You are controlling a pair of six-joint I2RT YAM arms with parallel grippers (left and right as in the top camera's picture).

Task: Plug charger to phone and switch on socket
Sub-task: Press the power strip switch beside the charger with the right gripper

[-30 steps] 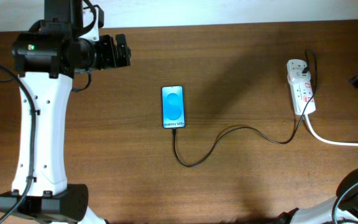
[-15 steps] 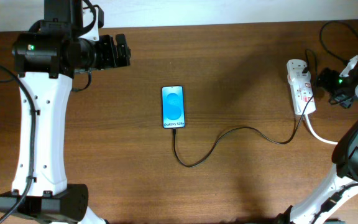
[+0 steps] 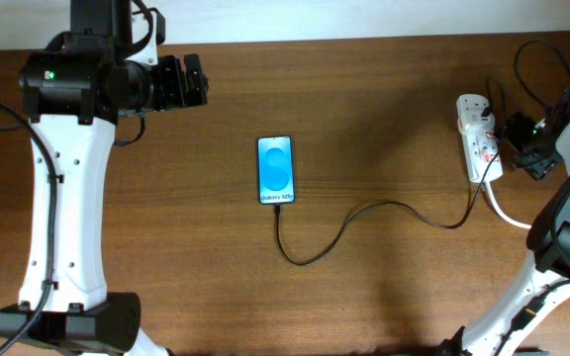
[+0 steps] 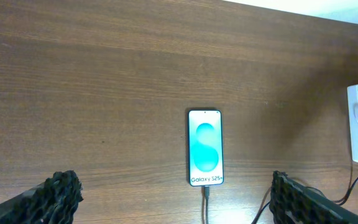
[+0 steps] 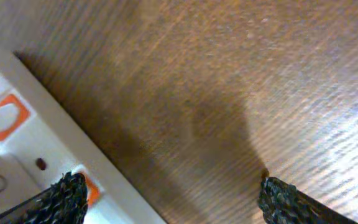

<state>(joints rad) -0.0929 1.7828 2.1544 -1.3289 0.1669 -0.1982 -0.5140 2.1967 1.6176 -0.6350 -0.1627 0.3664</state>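
Observation:
The phone (image 3: 275, 170) lies flat mid-table, blue screen up, and shows in the left wrist view (image 4: 204, 147). The thin black charger cable (image 3: 364, 213) runs from the phone's lower edge, where its tip sits at the port (image 4: 207, 190), to the white socket strip (image 3: 479, 135) at the right. My left gripper (image 3: 194, 81) is open and empty, high at the far left, well away from the phone. My right gripper (image 3: 519, 136) is open and low beside the socket's right edge; one finger rests by an orange switch (image 5: 91, 190) on the strip (image 5: 23, 155).
The thick white cord (image 3: 542, 223) leads from the socket off the right edge. The left arm's white body (image 3: 62, 198) covers the table's left side. Bare brown wood lies between phone and socket.
My right arm came into view from the right edge and moved left and down beside the socket. Phone, cable and left arm have not moved.

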